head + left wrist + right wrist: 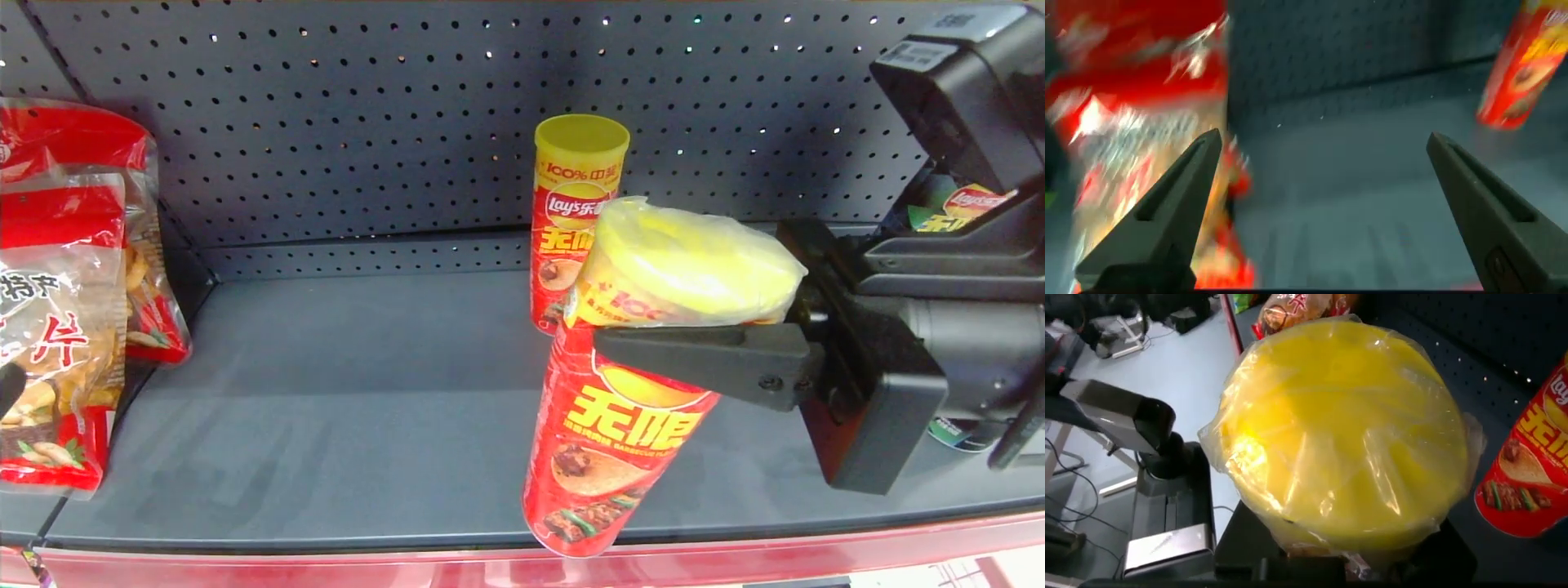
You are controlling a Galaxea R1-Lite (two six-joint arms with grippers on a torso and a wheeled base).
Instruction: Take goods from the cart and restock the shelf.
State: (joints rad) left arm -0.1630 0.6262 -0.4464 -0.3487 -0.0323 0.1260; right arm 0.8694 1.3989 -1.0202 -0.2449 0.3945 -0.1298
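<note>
Head view: right gripper clamps the can below its lid, body slanting down from the fingers toward shelf; left gripper spread.

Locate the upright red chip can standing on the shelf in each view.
Head view: upright red cardboard chip can, centre, before the dark perforated back panel.
Left wrist view: a blurred can, probably it, past the open left claw.
Right wrist view: can beside the film-wrapped yellow plastic lid.
Shared landmark: that back panel.
</note>
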